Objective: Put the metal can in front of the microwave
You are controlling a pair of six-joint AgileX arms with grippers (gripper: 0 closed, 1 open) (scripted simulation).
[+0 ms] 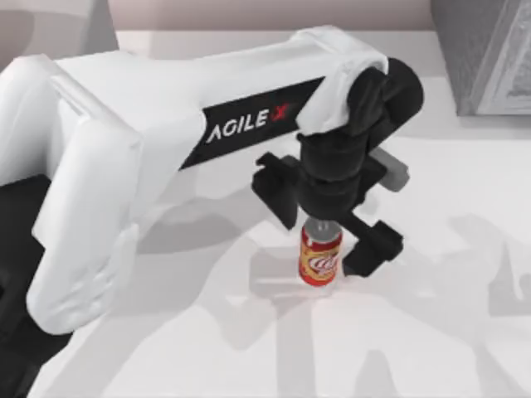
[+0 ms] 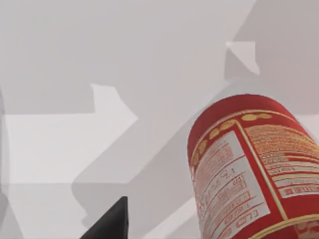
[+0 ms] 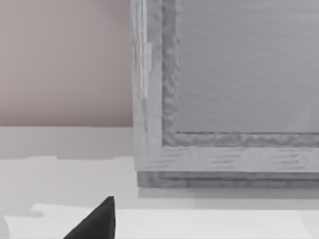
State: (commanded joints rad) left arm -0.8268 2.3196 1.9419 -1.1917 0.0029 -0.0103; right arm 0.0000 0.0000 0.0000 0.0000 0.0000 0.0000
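The metal can point(image 1: 320, 255), red and orange-yellow with a silver top, stands upright on the white table near the middle. My left gripper point(image 1: 325, 224) hangs open directly over it, one finger point(image 1: 278, 195) on the can's left and the other point(image 1: 375, 246) close by its right side. The fingers are not closed on it. In the left wrist view the can point(image 2: 254, 169) looms close, with one dark fingertip point(image 2: 112, 224) apart from it. A grey box point(image 1: 481, 50) stands at the back right. No dials show on it, so I cannot tell whether it is the microwave.
The left arm's white body point(image 1: 124, 149) stretches from the left edge across the table's back half. In the right wrist view one fingertip point(image 3: 97, 221) of the parked right gripper points at the grey box's pale framed face point(image 3: 224, 99), with a pinkish wall point(image 3: 65, 59) behind it.
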